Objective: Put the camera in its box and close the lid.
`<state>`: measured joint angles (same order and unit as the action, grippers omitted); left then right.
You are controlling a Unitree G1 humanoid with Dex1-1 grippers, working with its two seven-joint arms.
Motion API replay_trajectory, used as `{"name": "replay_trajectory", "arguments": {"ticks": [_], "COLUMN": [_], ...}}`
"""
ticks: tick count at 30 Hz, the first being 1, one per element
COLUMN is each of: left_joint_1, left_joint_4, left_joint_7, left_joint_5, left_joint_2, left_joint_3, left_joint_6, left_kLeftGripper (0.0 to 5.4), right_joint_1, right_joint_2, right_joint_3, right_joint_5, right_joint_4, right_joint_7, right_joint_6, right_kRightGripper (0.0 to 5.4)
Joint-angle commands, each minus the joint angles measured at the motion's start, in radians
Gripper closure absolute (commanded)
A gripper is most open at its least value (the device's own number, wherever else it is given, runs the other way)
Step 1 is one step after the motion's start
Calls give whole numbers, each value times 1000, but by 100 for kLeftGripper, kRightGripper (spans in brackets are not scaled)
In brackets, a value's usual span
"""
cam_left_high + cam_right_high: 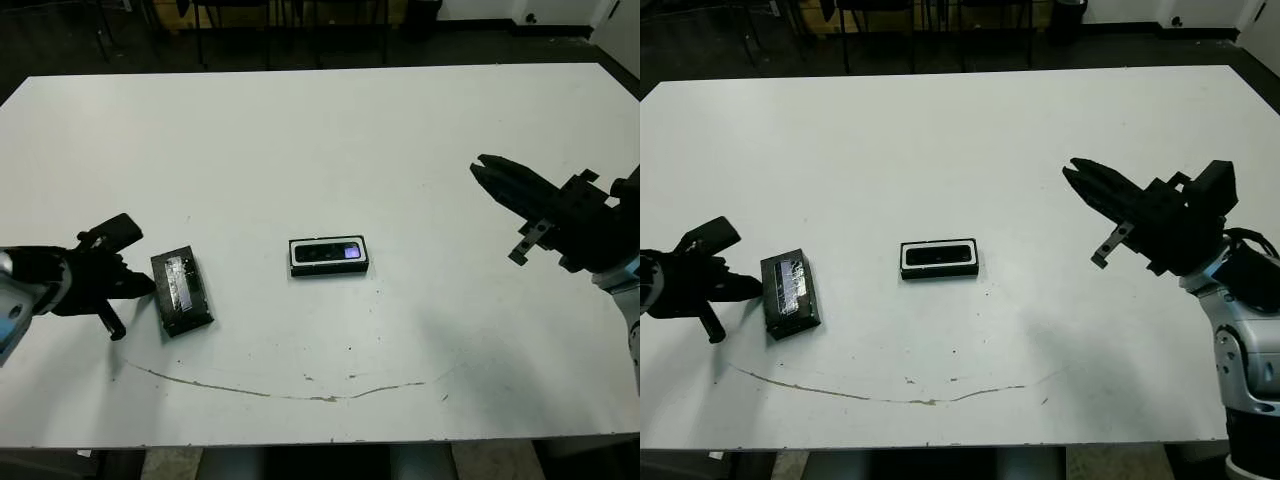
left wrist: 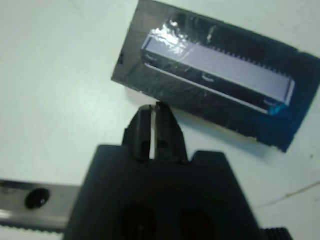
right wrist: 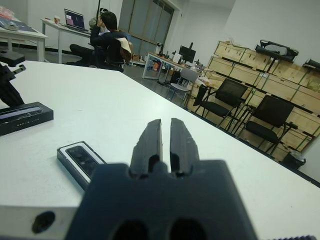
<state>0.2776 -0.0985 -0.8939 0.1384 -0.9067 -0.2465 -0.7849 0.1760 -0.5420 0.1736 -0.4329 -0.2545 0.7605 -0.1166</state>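
While both claws pinch empty | right wrist alone shows a seated person

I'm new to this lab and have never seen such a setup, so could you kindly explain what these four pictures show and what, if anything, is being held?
It is a humanoid robot with two arms at a white table. The two wide pictures come from its head, looking down; the other two from cameras on its wrists.

The camera already lies in the box at the middle. The lid lies apart, towards the robot's left.

The left gripper is shut, its tips right at the lid's edge, gripping nothing. The right gripper is also shut and hangs empty above the table. A person sits in the room beyond.
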Motion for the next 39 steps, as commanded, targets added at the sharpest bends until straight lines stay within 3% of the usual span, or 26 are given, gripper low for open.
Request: {"name": "replay_trajectory", "arguments": {"ticks": [1, 14, 23, 25, 29, 34, 39], "left_joint_1": [6, -1, -21, -45, -114, -169, -221], "left_joint_4": [-30, -66, -45, -59, -163, -348, -550], "left_joint_7": [-1, -13, 34, 80, 333, 546, 630], "left_joint_5": [-13, -5, -19, -26, -34, 36, 125], "left_joint_2": [19, 45, 53, 55, 192, 444, 610], "left_joint_3": [-26, -28, 8, 44, 212, 442, 594], "left_joint_6": [-16, 5, 28, 33, -139, -289, -343], "left_kLeftGripper": [540, 540, 540, 540, 540, 540, 540], "right_joint_1": [-20, -37, -45, -48, -48, -54, -54], "right_joint_2": [-14, -11, 1, 2, 14, 13, 12], "right_joint_3": [-4, -10, -13, -11, -13, -20, -22], "right_joint_5": [5, 1, 3, -5, -29, -26, -25], "right_joint_4": [-15, -22, -14, -16, 2, -14, -16], "right_joint_7": [-11, -23, -23, -26, -22, -42, -42], "right_joint_6": [-31, -68, -53, -65, -69, -79, -74], "right_kRightGripper": [539, 539, 539, 539, 539, 539, 539]}}
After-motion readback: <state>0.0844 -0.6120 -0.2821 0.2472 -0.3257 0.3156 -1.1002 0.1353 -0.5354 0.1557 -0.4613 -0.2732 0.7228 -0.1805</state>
